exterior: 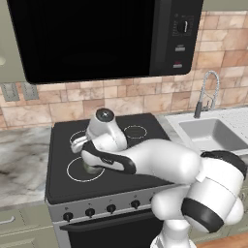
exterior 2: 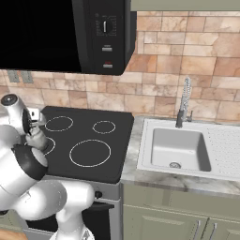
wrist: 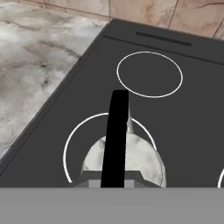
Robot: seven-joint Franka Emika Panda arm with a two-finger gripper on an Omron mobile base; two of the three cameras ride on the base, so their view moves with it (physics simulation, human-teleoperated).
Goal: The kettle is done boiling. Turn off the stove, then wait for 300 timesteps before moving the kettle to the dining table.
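The kettle point(wrist: 141, 162), squat and pale with a black arched handle point(wrist: 117, 131), sits on the front-left burner of the black stove point(wrist: 188, 122). In the hand view the handle runs up from the bottom middle, right where my gripper point(wrist: 113, 183) reaches down, shut on it. From the left base camera my gripper point(exterior: 82, 151) hangs over that burner, and a sliver of the kettle point(exterior: 90, 168) peeks out under my forearm. The stove point(exterior: 63, 145) point(exterior 2: 117, 140) has a row of black knobs point(exterior: 111, 209) on its grey front. The dining table is out of view.
A black microwave point(exterior: 97, 34) hangs low over the stove. Right of the stove are a sink point(exterior: 208, 133) and a tall faucet point(exterior: 207, 92). A marble counter point(exterior: 22, 160) lies to the left. A tiled wall closes the back.
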